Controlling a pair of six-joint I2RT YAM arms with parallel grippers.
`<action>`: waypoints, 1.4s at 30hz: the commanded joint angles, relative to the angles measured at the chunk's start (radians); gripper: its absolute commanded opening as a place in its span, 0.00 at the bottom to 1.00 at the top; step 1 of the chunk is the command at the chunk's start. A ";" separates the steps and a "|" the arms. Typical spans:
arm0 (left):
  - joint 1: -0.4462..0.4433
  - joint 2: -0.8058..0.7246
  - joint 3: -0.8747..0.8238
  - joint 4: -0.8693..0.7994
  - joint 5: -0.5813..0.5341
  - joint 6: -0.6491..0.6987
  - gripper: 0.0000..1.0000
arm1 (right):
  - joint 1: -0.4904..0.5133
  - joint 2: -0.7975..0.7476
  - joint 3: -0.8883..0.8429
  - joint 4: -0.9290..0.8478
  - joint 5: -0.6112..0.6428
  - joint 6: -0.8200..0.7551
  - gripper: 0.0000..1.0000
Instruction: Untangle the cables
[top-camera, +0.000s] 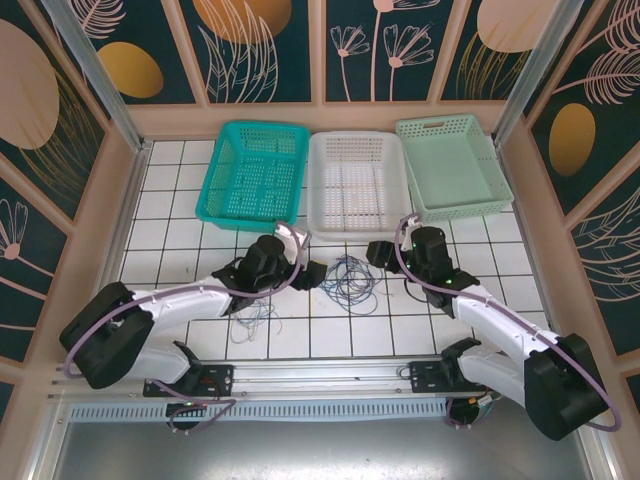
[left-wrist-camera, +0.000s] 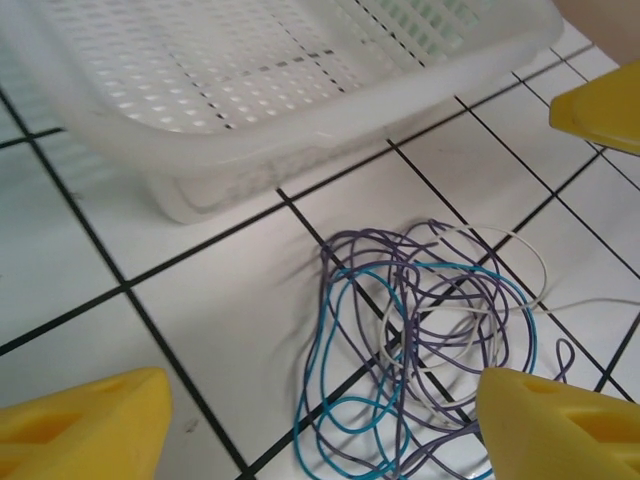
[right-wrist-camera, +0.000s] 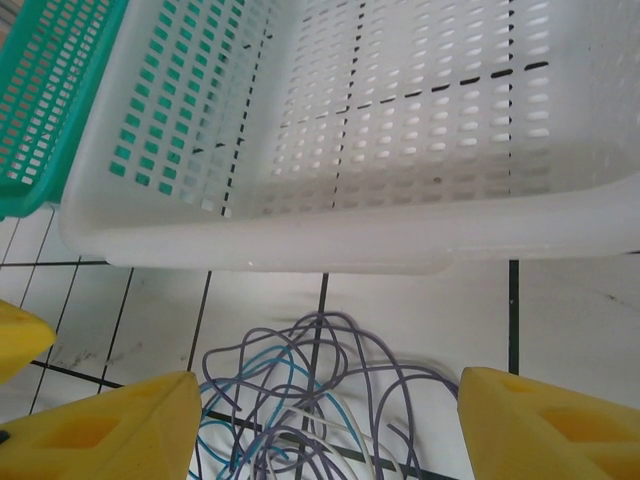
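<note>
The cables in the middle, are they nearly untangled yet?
Barely begun. A small bunch of loose strands lies apart by the left arm, perhaps already freed. Nothing is in hand: the left gripper and right gripper sit open beside the cables. Left to do: purple, blue and white wires are one looped pile.

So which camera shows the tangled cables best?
The left wrist view: the cables sit almost whole in frame, purple, blue and white strands easy to tell apart. The right wrist view cuts off much of them at its bottom edge; the top external view shows them small and dark.
</note>
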 joint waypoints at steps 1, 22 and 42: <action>-0.012 0.051 0.050 0.021 0.075 0.040 0.76 | 0.009 -0.014 0.000 -0.040 0.009 0.019 0.69; -0.038 0.309 0.245 -0.071 0.126 0.047 0.15 | -0.001 -0.022 0.041 -0.113 0.057 -0.064 0.75; -0.060 0.027 0.337 -0.171 0.101 0.000 0.00 | -0.037 -0.117 0.015 -0.056 0.030 -0.123 0.76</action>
